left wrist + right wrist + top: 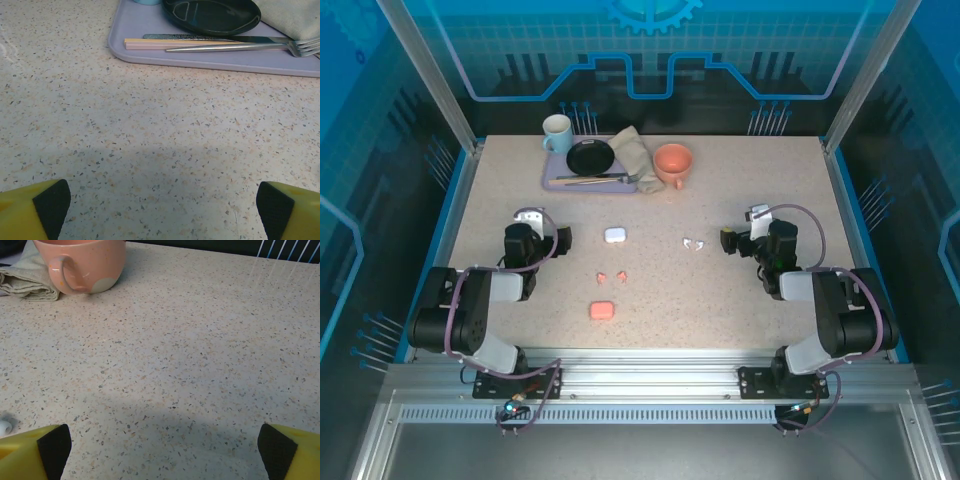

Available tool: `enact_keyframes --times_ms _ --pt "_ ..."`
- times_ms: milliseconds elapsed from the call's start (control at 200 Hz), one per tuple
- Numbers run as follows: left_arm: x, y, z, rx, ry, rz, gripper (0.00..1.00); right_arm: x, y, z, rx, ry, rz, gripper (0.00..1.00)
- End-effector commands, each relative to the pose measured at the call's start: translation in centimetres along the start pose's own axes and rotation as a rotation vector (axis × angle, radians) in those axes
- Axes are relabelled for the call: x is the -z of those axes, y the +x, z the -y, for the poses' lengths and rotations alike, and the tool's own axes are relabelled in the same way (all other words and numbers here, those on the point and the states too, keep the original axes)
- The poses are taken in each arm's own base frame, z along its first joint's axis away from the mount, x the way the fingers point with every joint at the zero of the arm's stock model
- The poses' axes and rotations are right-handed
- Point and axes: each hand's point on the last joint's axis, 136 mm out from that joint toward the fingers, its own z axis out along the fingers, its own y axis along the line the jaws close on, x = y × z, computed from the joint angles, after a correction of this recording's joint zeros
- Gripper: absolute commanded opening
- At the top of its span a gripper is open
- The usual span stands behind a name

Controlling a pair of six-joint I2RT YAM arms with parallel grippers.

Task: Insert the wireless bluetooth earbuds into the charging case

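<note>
Starting the task, you have no earbud picked up yet. The left pincer [558,238] and the right pincer [728,240] both sit low over the table [740,300]. Each has its fingers spread wide with nothing between them, as both wrist views confirm.

Locate the parts in the top view:
- The white earbuds [693,243] lie near the table's middle, just left of the right pincer. One white earbud [4,427] appears at the lower left edge of the right wrist view.
- The salmon-pink earbuds [611,275] lie nearer the arms, between the white case [614,235] and the salmon-pink case [602,310].
- The white case sits near the left pincer.

Orientation: each pair lies side by side in a row running roughly left to right. The earbuds are too small to tell which way a stem points or where its long axis runs. Both cases lie flat, long axis roughly left to right. You cannot tell whether either lid is up.

Next move, as a judgement: bring the right pincer over one white earbud, narrow the fingers to suit so small a part, and descend squarely. Check that the matching case is open before carrying.
</note>
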Motion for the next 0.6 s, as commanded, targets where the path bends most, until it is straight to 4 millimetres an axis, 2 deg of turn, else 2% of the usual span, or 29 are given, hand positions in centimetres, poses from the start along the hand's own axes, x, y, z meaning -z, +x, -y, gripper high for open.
enact_keyframes --times_ms 0,220,285,595 --pt "-0.08 -1.92 0.65 -0.007 0.024 0.055 0.99 -0.07 -1.42 0.65 0.004 0.007 0.036 1.00" --pt "-0.08 -1.92 0.64 -0.005 0.025 0.055 0.99 -0.07 -1.43 0.64 0.003 0.007 0.036 1.00" --pt "-0.12 -2.02 0.66 -0.005 0.026 0.055 0.99 -0.13 -1.31 1.51 -0.017 0.059 0.023 1.00" --pt "-0.12 -1.95 0.61 -0.005 0.025 0.052 0.99 -0.09 -1.36 1.58 -0.021 0.056 0.027 1.00"
